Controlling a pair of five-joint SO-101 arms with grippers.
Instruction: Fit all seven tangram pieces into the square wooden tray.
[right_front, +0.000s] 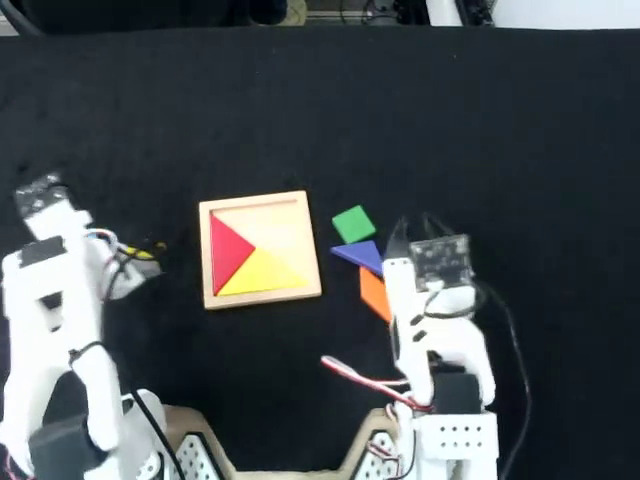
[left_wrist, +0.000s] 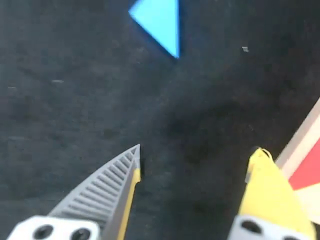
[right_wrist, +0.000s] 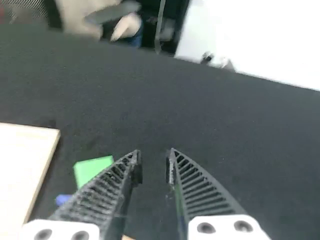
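The square wooden tray (right_front: 285, 232) sits mid-table on the black cloth (right_front: 500, 130). It holds 2 pieces that touch each other: a red triangle (right_front: 228, 250) against its left side and a yellow triangle (right_front: 262, 272) along its near edge. Just right of the tray I see 3 loose pieces: a green square (right_front: 352, 223), a dark blue piece (right_front: 360, 255) and an orange piece (right_front: 375, 293), the last partly under my right arm (right_front: 435, 330). My right gripper (right_wrist: 152, 167) hangs over the cloth just beside the green square, tips barely parted, holding nothing. My left gripper (left_wrist: 197, 152) is left of the tray, spread wide and empty. A light blue triangle (left_wrist: 159, 22) lies ahead of its tips, well apart from them.
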